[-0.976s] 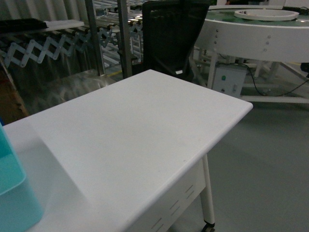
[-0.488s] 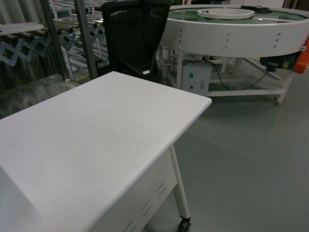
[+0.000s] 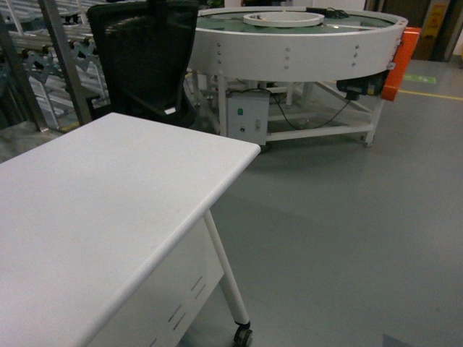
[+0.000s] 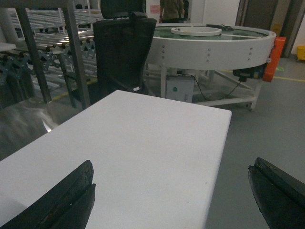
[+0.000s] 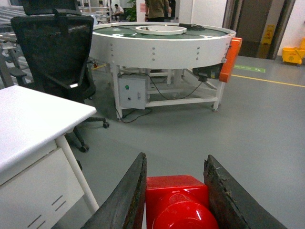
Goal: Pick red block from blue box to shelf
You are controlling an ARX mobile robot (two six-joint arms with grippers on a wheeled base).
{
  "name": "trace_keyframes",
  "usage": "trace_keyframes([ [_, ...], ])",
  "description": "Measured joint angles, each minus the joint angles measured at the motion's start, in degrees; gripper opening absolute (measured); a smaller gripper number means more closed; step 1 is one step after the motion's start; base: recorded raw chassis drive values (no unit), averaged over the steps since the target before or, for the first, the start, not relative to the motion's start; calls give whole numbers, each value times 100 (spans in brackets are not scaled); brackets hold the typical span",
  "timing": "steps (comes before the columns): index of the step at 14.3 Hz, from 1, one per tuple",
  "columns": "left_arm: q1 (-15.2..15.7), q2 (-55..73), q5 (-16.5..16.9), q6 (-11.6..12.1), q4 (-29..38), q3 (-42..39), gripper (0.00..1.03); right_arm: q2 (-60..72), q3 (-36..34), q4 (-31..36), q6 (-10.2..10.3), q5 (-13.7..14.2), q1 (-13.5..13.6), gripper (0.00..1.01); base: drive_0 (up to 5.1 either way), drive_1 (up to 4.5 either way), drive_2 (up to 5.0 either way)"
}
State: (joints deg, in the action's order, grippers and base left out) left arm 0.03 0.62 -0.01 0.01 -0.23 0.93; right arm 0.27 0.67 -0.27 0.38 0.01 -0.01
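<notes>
- While the head view shows the white counter (image 3: 108, 210) and grey floor, no shelf is visible: carrying step, I judge.
- Left tool (image 4: 174, 195) hangs spread wide, empty, over the counter.
- Right tool (image 5: 175, 191) clamps the red block (image 5: 177, 198); next, finding the shelf.

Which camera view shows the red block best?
The right wrist view: the red block sits between the right gripper's fingers, stud toward the camera. The head view and the left wrist view show nothing of it.
</notes>
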Motion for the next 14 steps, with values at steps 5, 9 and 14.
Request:
trace_keyframes([
  [5, 0, 0, 0, 0, 2, 0, 98, 0, 0, 2, 0, 0, 0, 29, -143, -143, -143],
  [9, 0, 0, -2, 0, 2, 0, 98, 0, 0, 0, 0, 0, 0, 29, -149, -149, -149],
  [14, -2, 0, 0, 0, 2, 0, 98, 0, 0, 0, 0, 0, 0, 29, -154, -154, -154],
])
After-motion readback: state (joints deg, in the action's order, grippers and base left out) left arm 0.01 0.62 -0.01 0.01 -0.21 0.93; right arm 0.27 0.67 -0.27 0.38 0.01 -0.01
